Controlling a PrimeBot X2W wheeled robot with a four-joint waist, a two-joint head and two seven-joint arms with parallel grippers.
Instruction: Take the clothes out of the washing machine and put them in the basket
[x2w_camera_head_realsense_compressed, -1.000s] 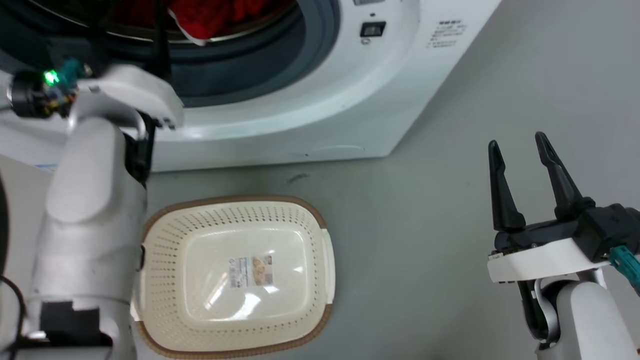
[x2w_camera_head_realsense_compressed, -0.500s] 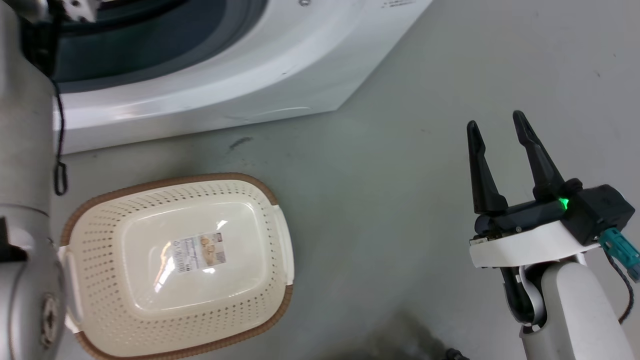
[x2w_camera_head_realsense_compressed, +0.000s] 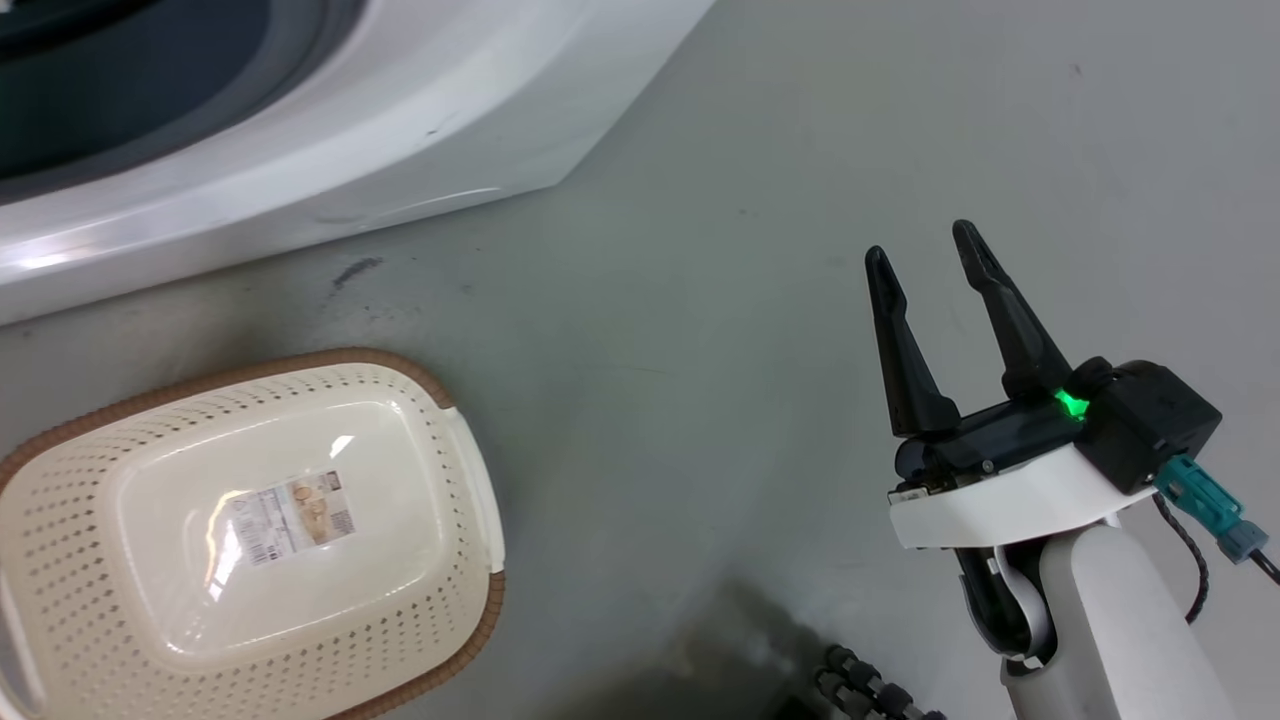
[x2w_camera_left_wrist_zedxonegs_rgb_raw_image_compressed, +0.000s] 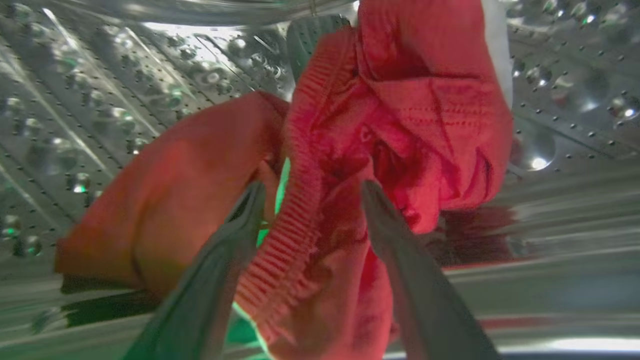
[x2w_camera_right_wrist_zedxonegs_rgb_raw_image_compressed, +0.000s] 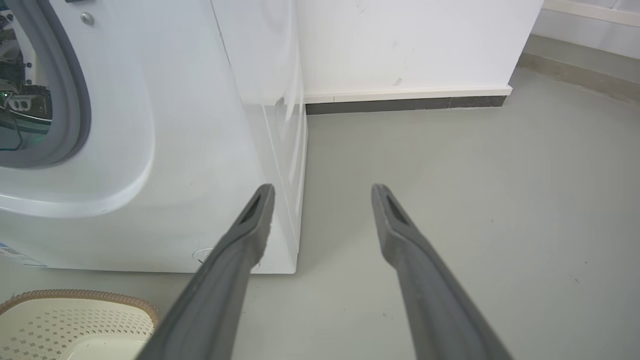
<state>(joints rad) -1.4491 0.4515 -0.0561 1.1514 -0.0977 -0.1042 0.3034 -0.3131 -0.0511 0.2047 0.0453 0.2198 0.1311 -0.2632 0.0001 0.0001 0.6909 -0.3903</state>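
The left pincer (x2w_camera_left_wrist_zedxonegs_rgb_raw_image_compressed: 312, 186), open astride a fold of the bright red soft clothes (x2w_camera_left_wrist_zedxonegs_rgb_raw_image_compressed: 425, 115) in the perforated steel drum (x2w_camera_left_wrist_zedxonegs_rgb_raw_image_compressed: 100, 100), may nip only an edge and drop them short of the cream-white plastic basket (x2w_camera_head_realsense_compressed: 60, 560).

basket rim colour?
Brown, with a woven look, running round the cream perforated basket. It shows best in the head view.
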